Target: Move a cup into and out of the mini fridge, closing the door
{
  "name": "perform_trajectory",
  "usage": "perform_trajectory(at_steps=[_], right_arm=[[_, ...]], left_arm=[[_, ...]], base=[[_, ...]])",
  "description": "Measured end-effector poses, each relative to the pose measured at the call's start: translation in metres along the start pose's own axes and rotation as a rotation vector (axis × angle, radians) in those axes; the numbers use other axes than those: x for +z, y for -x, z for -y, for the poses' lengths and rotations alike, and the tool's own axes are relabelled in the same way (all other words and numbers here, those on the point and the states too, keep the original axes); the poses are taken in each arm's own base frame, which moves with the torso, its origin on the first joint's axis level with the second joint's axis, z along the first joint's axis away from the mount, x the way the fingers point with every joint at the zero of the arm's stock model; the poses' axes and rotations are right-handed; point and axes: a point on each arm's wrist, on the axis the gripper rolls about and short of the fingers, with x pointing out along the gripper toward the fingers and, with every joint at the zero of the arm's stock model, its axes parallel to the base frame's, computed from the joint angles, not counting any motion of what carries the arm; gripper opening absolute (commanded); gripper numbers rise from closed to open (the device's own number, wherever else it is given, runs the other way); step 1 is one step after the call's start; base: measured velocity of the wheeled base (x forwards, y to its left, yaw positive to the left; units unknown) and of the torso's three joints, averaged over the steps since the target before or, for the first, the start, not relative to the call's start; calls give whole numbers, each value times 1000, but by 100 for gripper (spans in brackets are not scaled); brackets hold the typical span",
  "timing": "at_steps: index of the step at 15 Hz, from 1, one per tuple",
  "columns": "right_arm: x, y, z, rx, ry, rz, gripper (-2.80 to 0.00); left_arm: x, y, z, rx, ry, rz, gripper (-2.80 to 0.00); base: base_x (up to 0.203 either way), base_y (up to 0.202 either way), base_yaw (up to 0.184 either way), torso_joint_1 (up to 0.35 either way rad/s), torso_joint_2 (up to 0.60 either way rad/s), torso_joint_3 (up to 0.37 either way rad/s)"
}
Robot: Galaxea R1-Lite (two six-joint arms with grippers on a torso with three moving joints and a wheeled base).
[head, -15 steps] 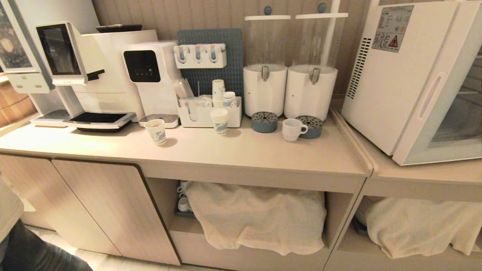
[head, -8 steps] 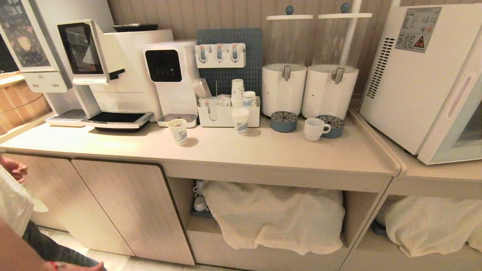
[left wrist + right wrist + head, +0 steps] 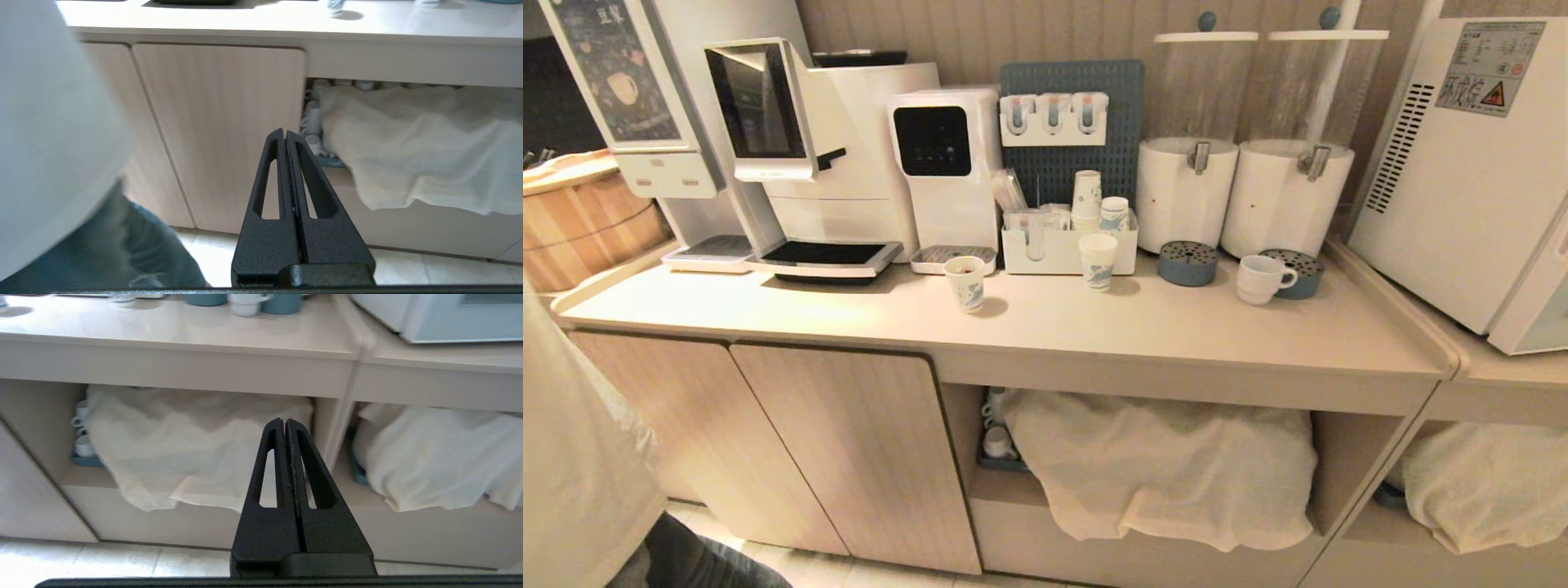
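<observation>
Both claws pressed closed, left claw (image 3: 286, 136), right claw (image 3: 285, 424)

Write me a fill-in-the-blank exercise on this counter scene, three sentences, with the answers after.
1. The white cup stands on the counter beside a blue ____ under the right dispenser.
2. The left claw and the right claw are both ____.
3. The mini fridge stands to the ____ of the cup.

Missing words: drip tray; shut; right
</observation>
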Motion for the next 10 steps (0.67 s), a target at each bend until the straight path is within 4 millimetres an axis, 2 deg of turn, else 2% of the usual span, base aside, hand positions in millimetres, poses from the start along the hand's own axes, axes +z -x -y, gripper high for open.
perform_trajectory(at_steps=[3, 10], right_arm=[[0, 0, 0, 1, 0, 1, -280], [0, 0, 0, 1, -4, 1, -280]], left_arm=[[0, 0, 0, 0, -2, -1, -280], [0, 0, 0, 0, -2, 0, -280]], base=[[0, 100, 2, 1, 1, 1], [0, 0, 0, 0, 0, 0]])
